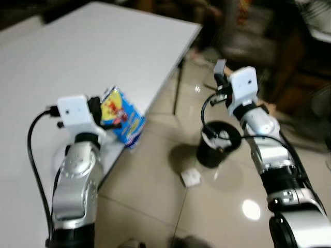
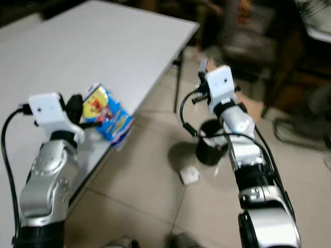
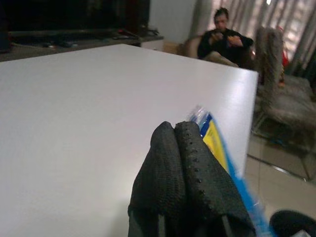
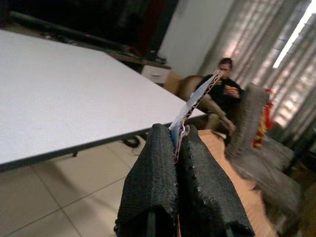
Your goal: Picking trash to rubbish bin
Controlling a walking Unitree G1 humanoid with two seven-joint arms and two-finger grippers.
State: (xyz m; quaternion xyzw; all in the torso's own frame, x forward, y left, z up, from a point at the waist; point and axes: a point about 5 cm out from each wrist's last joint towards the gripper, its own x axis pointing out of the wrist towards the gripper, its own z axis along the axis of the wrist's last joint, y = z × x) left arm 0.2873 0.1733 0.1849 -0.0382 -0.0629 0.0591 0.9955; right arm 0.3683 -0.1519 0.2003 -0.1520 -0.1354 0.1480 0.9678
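Note:
My left gripper [image 1: 107,115] is shut on a blue and yellow snack packet [image 1: 124,121] at the near edge of the white table [image 1: 103,51]; the packet hangs partly past that edge. In the left wrist view the pressed fingertips [image 3: 168,136] hide most of the packet [image 3: 215,143]. My right gripper [image 1: 220,76] is raised over the floor just beyond a black rubbish bin [image 1: 208,155], shut on a piece of corrugated cardboard [image 4: 195,100]. A white crumpled piece of trash [image 1: 191,177] lies on the tiles beside the bin.
A black table leg [image 1: 178,88] stands between the table and the bin. A seated person [image 4: 223,84] and upholstered chairs [image 4: 256,128] are further back. The floor is glossy beige tile.

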